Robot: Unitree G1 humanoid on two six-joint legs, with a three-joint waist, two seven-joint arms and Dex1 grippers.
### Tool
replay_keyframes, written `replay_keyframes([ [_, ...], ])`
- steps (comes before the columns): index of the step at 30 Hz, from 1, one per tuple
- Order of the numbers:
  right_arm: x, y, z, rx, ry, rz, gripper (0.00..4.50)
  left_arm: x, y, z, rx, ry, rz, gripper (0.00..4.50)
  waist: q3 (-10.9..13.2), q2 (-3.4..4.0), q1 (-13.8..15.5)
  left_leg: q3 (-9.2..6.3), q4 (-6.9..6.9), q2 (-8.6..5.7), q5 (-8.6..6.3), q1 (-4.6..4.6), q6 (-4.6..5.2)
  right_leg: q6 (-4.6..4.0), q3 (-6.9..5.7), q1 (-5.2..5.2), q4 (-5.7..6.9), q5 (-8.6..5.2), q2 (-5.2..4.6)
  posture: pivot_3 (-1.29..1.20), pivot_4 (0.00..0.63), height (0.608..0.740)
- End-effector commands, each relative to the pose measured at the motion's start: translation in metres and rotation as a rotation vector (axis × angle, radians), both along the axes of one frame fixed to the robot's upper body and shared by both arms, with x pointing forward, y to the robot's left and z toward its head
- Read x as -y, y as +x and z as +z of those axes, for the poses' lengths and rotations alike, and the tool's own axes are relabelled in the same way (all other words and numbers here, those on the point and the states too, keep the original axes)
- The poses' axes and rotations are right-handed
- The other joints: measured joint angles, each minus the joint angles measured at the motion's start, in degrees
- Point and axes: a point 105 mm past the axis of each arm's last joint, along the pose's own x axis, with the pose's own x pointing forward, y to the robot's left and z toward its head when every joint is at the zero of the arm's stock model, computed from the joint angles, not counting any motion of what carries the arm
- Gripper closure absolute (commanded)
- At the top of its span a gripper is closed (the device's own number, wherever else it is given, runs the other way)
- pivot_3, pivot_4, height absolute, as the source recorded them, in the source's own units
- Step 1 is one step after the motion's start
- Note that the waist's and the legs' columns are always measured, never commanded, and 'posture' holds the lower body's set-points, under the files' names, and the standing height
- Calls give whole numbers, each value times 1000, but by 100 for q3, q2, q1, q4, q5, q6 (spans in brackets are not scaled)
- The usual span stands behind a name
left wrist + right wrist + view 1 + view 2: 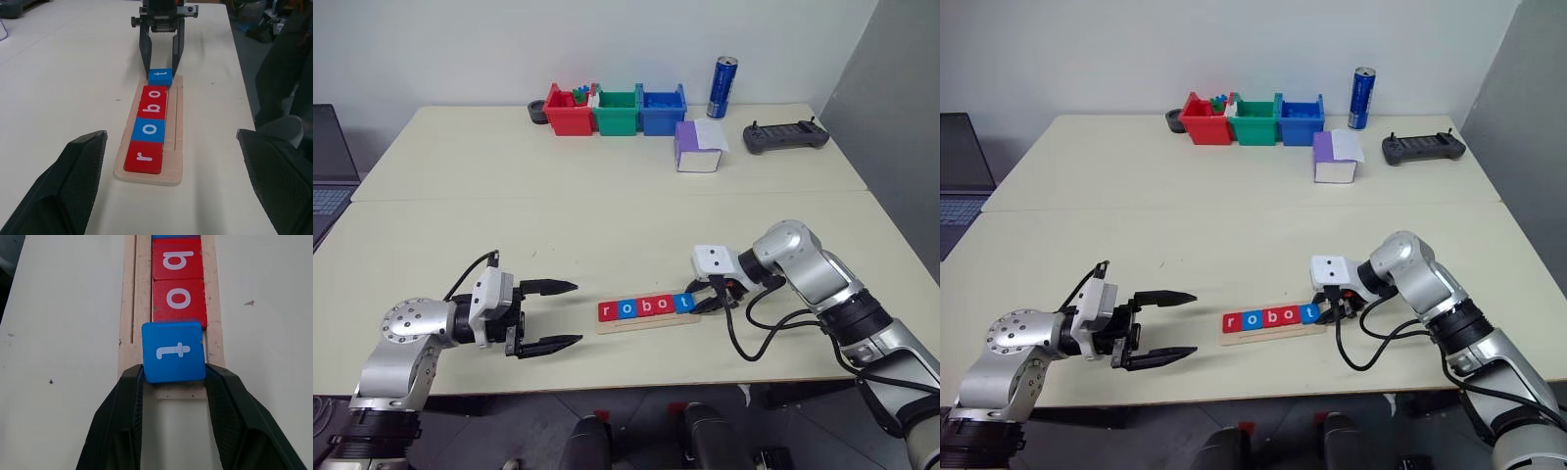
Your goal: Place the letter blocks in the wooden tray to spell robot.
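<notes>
The wooden tray (647, 324) lies near the table's front edge, between my two grippers. Several letter blocks sit in it in a row: red r (144, 156), blue o (150, 129), red b (152, 108) and red o (155, 91). At the tray's right end, my right gripper (174, 373) is shut on the blue t block (173, 351), one finger on each side. That block sits slightly askew against the last red o (179, 298). My left gripper (578, 313) hovers just left of the tray, open wide and holding nothing.
At the back of the table stand a red bin (570, 113), a green bin (617, 113) and a blue bin (662, 111), with a blue can (722, 86) beside them. A purple-and-white box (698, 147) and a black controller (786, 137) lie at back right. A laptop (331, 171) sits at far left.
</notes>
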Motion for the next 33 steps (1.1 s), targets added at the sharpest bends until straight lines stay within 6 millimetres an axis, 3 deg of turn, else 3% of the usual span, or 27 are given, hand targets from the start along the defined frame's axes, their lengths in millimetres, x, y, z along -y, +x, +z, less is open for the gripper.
replay_keyframes([
  [1, -3, 3, 8, 34, -8, 14, 3026, 2, -1, 12, 44, -5, -11, 0, 0, 0, 1, 0, 0, 0, 0, 0, 0, 0, 0, 0, 0, 0, 0, 0, 150, 740],
  [17, 10, 7, 11, 46, -32, -22, 3026, -1, 0, 10, 36, -1, -8, 0, 0, 0, -2, 0, 0, 0, 0, 0, 0, 0, -1, 0, -1, 0, 0, 0, 150, 740],
  [33, 1, 5, 5, 44, -61, -31, 3026, 3, 0, 13, 40, -3, -11, 0, 0, -1, -11, 0, 0, 0, 0, 2, 0, 0, 0, 0, 1, 0, 0, 0, 150, 740],
])
